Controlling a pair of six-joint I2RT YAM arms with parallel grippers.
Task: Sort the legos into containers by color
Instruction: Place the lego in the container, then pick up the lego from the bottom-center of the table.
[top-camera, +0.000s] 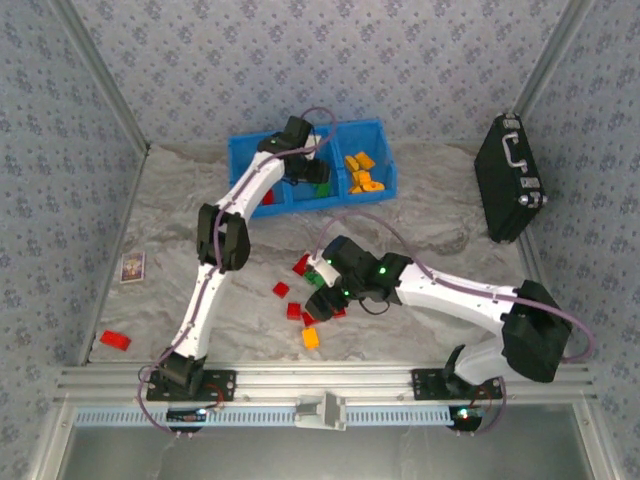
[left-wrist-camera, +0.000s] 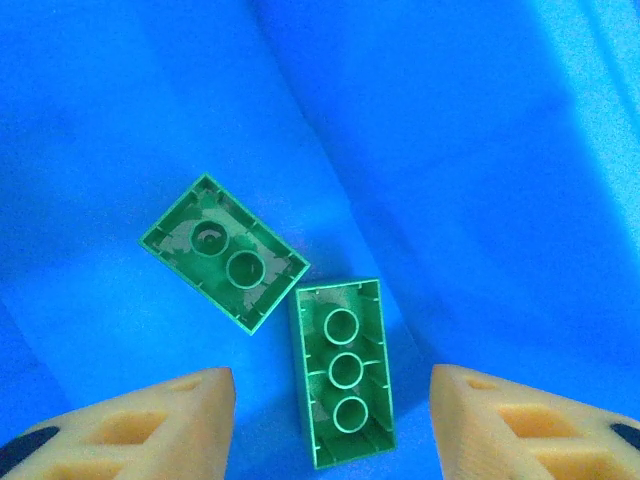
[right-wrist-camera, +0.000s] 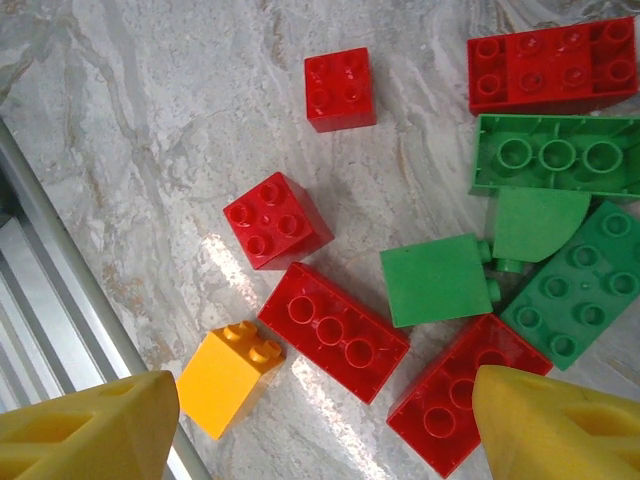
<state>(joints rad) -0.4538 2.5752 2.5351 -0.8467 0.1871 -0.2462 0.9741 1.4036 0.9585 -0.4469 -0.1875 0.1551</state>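
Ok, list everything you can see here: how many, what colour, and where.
tray: one, blue, three compartments, far side of table
tray green bricks: two, green, middle compartment, studs down
tray red brick: at least one, red, left compartment
tray orange bricks: several, orange-yellow, right compartment
loose red bricks: five, red, table middle
loose green bricks: four, green, beside those
loose orange brick: one, orange, near edge
stray brick: one, red, near left corner
card: one, left edge
case: one, black, far right
left claw: one, open, empty, over middle compartment
right claw: one, open, empty, over loose bricks
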